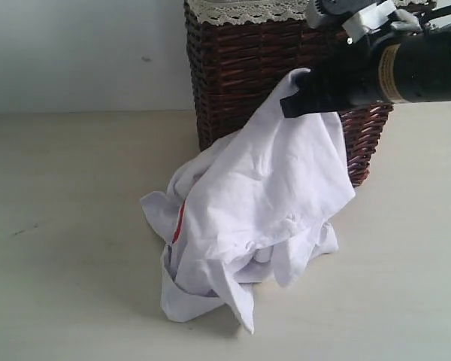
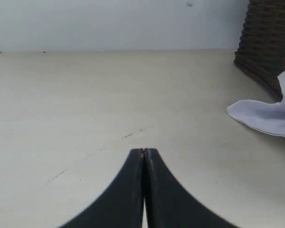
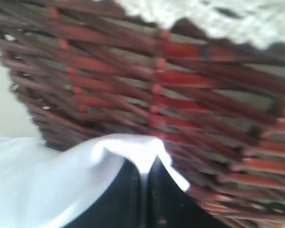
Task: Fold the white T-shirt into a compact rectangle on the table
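The right hand [image 1: 292,96] pinched an edge of the white T-shirt [image 1: 263,188], raised before the wicker basket [image 1: 233,75], the rest crumpled on the counter [image 1: 75,226]; the left hand [image 2: 143,153] sat closed and empty over the counter; drawing the cloth clear, then spreading it flat, seemed wisest.

— How many garments?
— One white T-shirt [image 1: 263,203], mid-frame in the exterior view, with one red streak [image 1: 179,223] showing on it.
— Baskets?
— One dark brown wicker basket [image 1: 237,75], upper middle, with one band of lace trim [image 1: 240,10] along its rim.
— Tables?
— One cream table [image 1: 68,226].
— Grippers?
— Two. The right gripper [image 1: 292,96] is at the upper right of the exterior view; the left gripper [image 2: 144,153] shows only in the left wrist view. Each has two black fingers.
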{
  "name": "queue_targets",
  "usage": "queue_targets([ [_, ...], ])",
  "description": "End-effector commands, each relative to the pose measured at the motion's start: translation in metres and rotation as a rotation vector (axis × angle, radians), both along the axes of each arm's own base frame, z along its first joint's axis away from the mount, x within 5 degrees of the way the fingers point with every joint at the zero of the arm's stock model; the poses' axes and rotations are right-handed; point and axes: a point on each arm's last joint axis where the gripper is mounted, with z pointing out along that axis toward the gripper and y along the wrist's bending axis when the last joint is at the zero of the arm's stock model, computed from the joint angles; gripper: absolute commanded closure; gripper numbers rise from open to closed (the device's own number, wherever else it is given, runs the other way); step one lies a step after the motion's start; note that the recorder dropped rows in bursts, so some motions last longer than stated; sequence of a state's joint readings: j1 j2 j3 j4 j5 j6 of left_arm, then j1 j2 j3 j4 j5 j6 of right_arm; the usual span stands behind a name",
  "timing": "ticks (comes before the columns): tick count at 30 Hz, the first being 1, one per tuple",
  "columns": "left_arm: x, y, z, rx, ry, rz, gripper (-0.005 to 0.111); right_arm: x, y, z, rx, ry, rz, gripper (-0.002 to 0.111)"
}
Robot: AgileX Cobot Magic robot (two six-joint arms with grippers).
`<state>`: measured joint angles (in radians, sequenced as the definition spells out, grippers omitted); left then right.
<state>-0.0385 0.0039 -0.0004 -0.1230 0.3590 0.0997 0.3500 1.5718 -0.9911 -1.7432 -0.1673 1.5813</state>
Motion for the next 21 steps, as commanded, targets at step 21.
queue_targets([
  [21,0.000,0.000,0.001,0.003,-0.009,0.004,0.107,0.040,0.047,-0.006,0.141,0.084,0.114,0.108],
])
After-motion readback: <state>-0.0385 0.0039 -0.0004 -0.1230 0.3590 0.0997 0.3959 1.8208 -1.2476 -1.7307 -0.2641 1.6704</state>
